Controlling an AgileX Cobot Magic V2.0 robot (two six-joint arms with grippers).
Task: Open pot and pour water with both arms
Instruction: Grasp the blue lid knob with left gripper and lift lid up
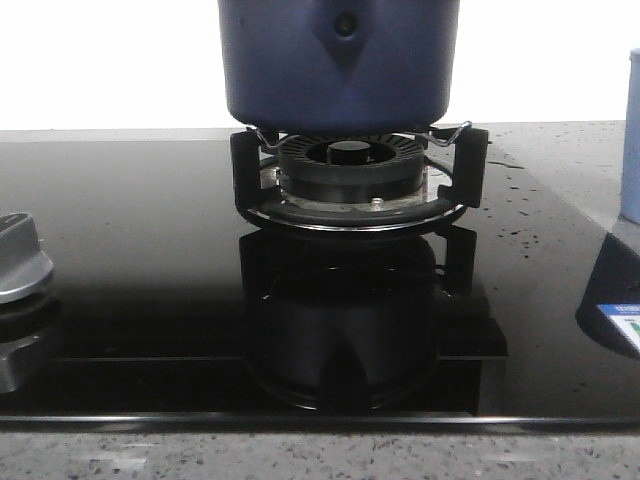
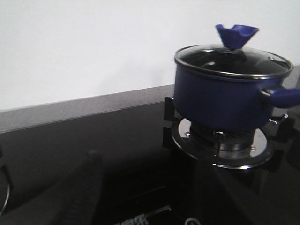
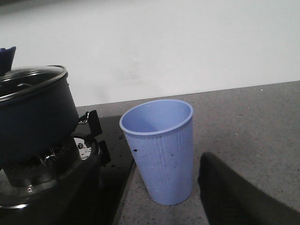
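Note:
The dark navy-blue pot (image 1: 338,62) sits on the gas burner (image 1: 350,180), its triangular bracket and rivet facing me. In the left wrist view the pot (image 2: 218,96) carries a glass lid (image 2: 233,61) with a blue knob (image 2: 236,35), and a blue handle (image 2: 283,96) sticks out to one side. My left gripper (image 2: 154,192) is open and empty, low over the black cooktop, well short of the pot. My right gripper (image 3: 147,208) is open. A pale blue ribbed cup (image 3: 161,150) stands upright just ahead, between its dark fingers (image 3: 234,197). Neither gripper shows in the front view.
The black glass cooktop (image 1: 130,230) lies in a grey speckled counter (image 1: 560,160). A silver stove knob (image 1: 20,260) is at the left. The cup's edge (image 1: 630,140) shows at the far right. A white wall stands behind.

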